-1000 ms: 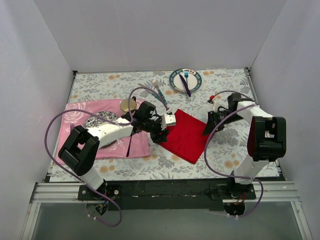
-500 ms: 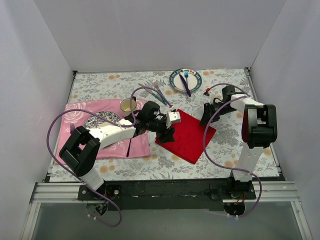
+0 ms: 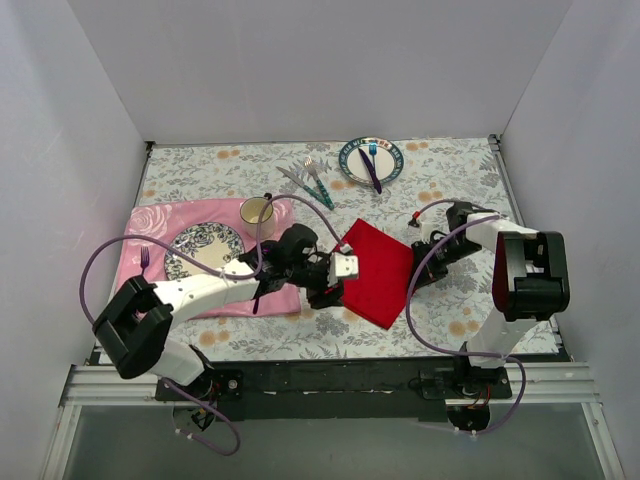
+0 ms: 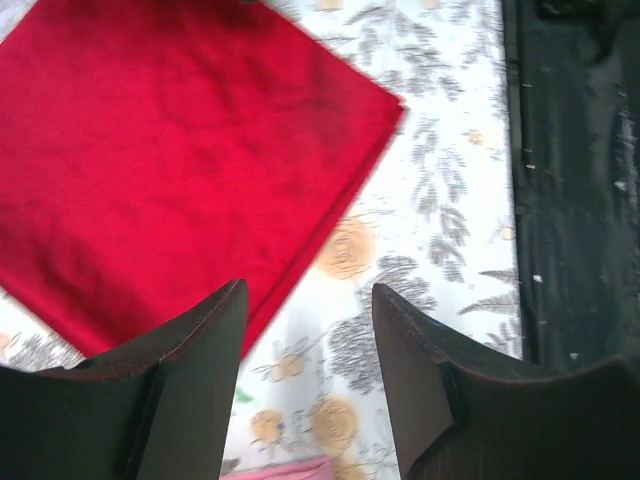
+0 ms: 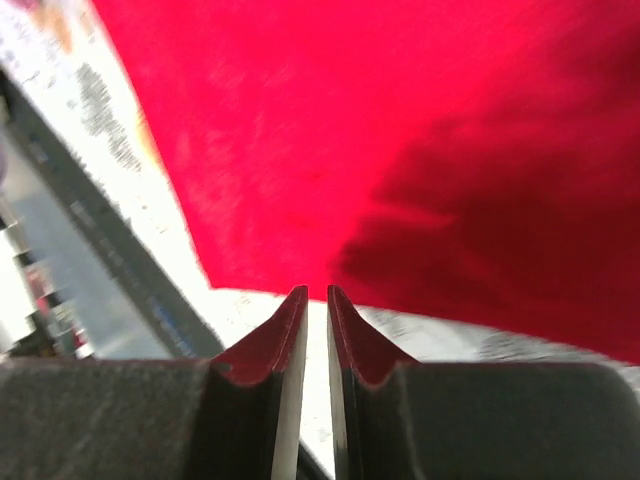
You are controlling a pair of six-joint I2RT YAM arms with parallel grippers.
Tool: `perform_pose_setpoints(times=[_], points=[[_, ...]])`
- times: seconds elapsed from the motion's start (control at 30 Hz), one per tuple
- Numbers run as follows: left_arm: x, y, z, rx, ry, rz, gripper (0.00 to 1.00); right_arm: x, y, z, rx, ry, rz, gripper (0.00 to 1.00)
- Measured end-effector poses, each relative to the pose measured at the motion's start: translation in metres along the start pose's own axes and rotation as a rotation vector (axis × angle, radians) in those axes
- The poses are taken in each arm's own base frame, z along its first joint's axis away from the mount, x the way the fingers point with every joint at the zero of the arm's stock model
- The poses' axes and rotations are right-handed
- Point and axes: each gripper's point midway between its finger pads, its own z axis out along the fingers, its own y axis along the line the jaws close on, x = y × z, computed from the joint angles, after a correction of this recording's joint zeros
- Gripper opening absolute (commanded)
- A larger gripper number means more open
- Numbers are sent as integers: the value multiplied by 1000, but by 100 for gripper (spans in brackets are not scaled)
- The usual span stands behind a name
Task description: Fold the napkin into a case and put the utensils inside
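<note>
The red napkin (image 3: 377, 272) lies flat on the floral tablecloth, and it also shows in the left wrist view (image 4: 180, 170) and the right wrist view (image 5: 400, 150). My left gripper (image 3: 328, 290) hovers at its near-left edge, open and empty (image 4: 308, 300), over bare tablecloth just off the cloth's edge. My right gripper (image 3: 421, 257) is at the napkin's right edge, its jaws nearly touching with the cloth pinched between them (image 5: 317, 295). The teal-handled fork and knife (image 3: 312, 182) lie on the tablecloth behind the napkin.
A pink rose placemat (image 3: 150, 225) at left holds a patterned plate (image 3: 204, 251), a purple spoon (image 3: 258, 296) and a small fork (image 3: 144, 260). A cup (image 3: 257, 210) stands at its back edge. A far plate (image 3: 392, 162) holds a blue fork and a purple knife.
My left gripper moved toward the near edge, from the napkin's back-left side to its near-left edge. My right gripper moved down a little at the right edge. The napkin looks narrower.
</note>
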Motion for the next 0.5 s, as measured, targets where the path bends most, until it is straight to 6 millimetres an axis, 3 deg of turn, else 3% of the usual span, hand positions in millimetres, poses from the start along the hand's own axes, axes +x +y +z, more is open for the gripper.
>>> perform_pose_setpoints(times=[0.1, 0.2, 0.4, 0.5], points=[[2, -27, 4, 43, 5, 71, 53, 7, 14, -1, -47, 16, 19, 25], [6, -49, 13, 89, 12, 115, 52, -4, 25, -8, -85, 1, 19, 27], [10, -41, 21, 45, 31, 86, 53, -96, 18, -38, 13, -168, -181, 28], [9, -32, 21, 0, 32, 42, 53, -121, 6, -37, 66, -184, -247, 25]])
